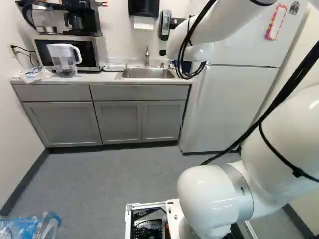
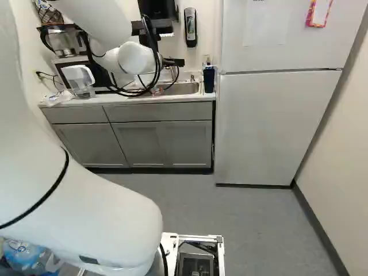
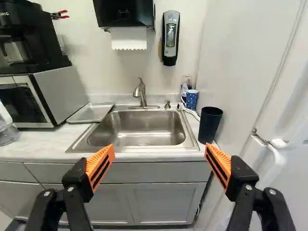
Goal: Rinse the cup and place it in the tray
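Jaws wide, empty. Dark cup (image 2: pixel 209 79) upright on table (image 3: pixel 36 148), upper middle of right base view, beside sink (image 3: pixel 139 137); likely parked for rinsing. Tray (image 3: pixel 90 113) flat, sink's other side, presumably to catch drips.

Hand (image 2: pixel 173 62) open wide, orange pads (image 3: pixel 100 166) well apart. Ahead of it, metal sink (image 3: pixel 139 129) set in tabletop (image 3: pixel 38 144), faucet (image 3: pixel 140 92) at back edge. Silver tray (image 3: pixel 90 112) lies between sink and microwave (image 3: pixel 62 94). Dark cup (image 3: pixel 210 125) stands upright on opposite side of sink. Blue dotted mug (image 3: pixel 191 99) stands behind cup, farther from hand. On wall, towel dispenser (image 3: pixel 124 13), white paper (image 3: pixel 129 38) showing below; soap dispenser (image 3: pixel 170 38) beside it.
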